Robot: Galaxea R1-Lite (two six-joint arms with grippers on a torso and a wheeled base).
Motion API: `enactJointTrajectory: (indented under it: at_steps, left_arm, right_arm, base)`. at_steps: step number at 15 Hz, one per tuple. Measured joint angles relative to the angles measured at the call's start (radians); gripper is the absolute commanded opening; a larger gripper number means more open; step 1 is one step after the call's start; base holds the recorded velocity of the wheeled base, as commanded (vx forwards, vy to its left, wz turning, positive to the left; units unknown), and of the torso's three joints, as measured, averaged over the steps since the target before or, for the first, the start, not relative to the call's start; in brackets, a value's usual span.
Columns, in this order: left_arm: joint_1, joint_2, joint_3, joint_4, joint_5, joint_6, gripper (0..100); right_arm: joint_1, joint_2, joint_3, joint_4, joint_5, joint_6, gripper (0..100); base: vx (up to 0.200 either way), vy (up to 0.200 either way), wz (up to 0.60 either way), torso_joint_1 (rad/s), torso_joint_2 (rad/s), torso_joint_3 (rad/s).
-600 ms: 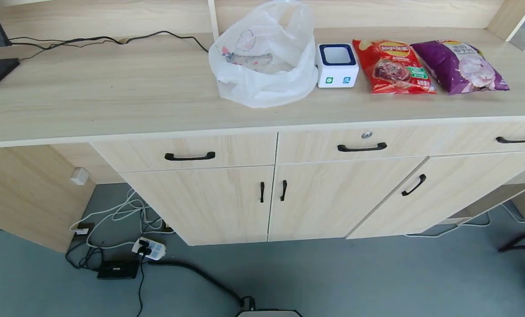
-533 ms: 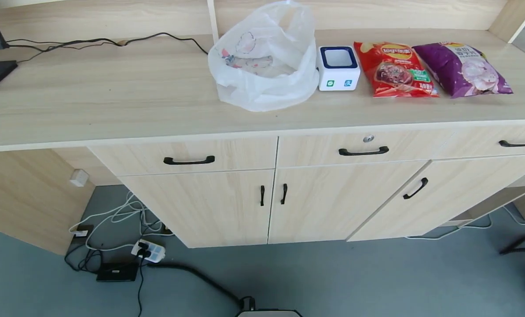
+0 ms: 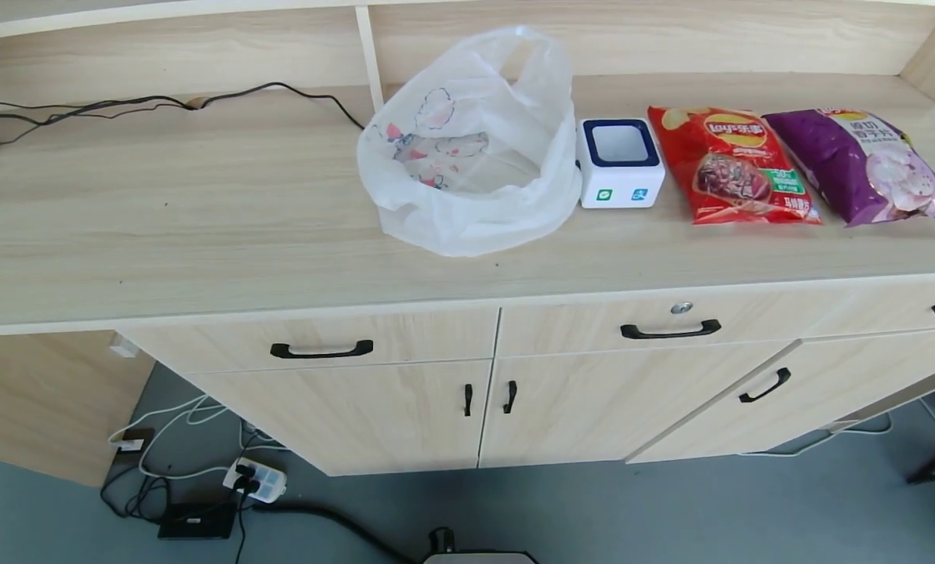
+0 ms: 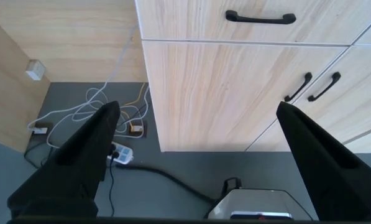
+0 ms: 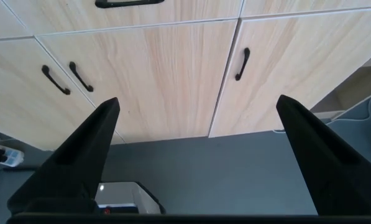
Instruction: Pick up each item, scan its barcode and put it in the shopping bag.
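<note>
Head view: bench point(image 3: 161, 219) carries a white plastic shopping bag point(image 3: 471, 149), mouth open and slumped. A small white scanner point(image 3: 621, 163) sits just beside it, then a red chip bag point(image 3: 733, 166), then a purple chip bag point(image 3: 867, 166) touching the red one. Both chip bags lie flat, front side up, no barcode visible. A black cable point(image 3: 161, 100) runs along the back of the bench. Nothing is bagged yet by the look of it, so the task is at its start.

Left wrist view: left end effector point(image 4: 197, 109) has its fingers spread wide with nothing held. It hangs low in front of the cabinet doors point(image 4: 222, 93), with a drawer handle point(image 4: 260, 17) above it and a power strip point(image 4: 120, 152) on the floor below. All task items are above it, on the bench top.

Right wrist view: right end effector point(image 5: 197, 102) is also wide open and empty, facing a door handle point(image 5: 242, 63) with floor beneath. The chip bags are well above it.

Risks, as a judgement:
- An end effector rising from this low could clip the bench edge or a drawer handle.
- The puffed, slick chip bags may slip from a pinch.
- Barcodes are probably underneath, so a bag needs turning over the scanner.
- A reach for the red chip bag could nudge the scanner or drag the purple one.
- The floppy shopping bag mouth could fold shut on a drop.
</note>
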Motion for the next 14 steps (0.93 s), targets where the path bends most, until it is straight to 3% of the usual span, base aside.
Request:
enactJointTrajectory:
  at_steps: [7,14]
  left_arm:
    - [0.000,0.000,0.000,-0.001,0.000,0.000,100]
    - [0.000,0.000,0.000,0.000,0.000,0.003,100]
  right_arm:
    - [0.000,0.000,0.000,0.000,0.000,0.000,100]
    - [0.000,0.000,0.000,0.000,0.000,0.000,100]
  base:
    - [0.200,0.000,0.00,0.003,0.00,0.000]
    - [0.000,0.000,0.00,0.000,0.00,0.000]
